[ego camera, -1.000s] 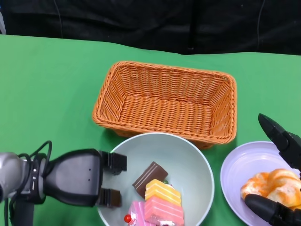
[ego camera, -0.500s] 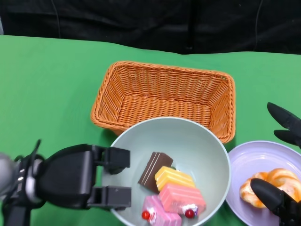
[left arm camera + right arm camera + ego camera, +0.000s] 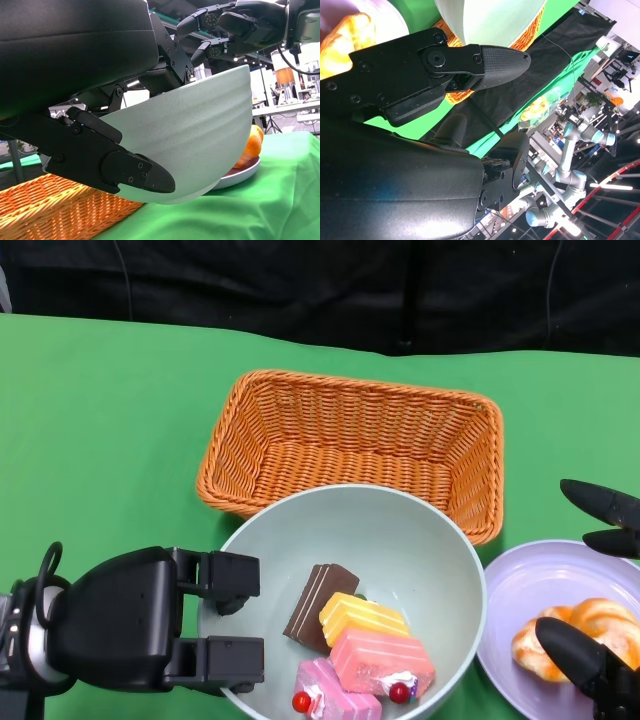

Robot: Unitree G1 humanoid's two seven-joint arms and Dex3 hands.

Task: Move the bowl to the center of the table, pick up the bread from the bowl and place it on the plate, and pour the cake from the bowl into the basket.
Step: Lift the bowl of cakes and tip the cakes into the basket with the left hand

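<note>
Wicker basket (image 3: 355, 452) sits just beyond the pale bowl (image 3: 420, 540) of cake (image 3: 360, 652) gripped at its rim by the left hand (image 3: 150, 625); tip slowly away, right hand (image 3: 600, 640) spread empty

Head view evenly and brightly lit from above, sharp throughout, soft faint shadows under the basket (image 3: 350, 450) and bowl (image 3: 400, 530) on the green desk (image 3: 100, 420), backdrop near black; both wrist views dark and blurred in the near robot hand shell, with bright blown-out background lamps.
</note>
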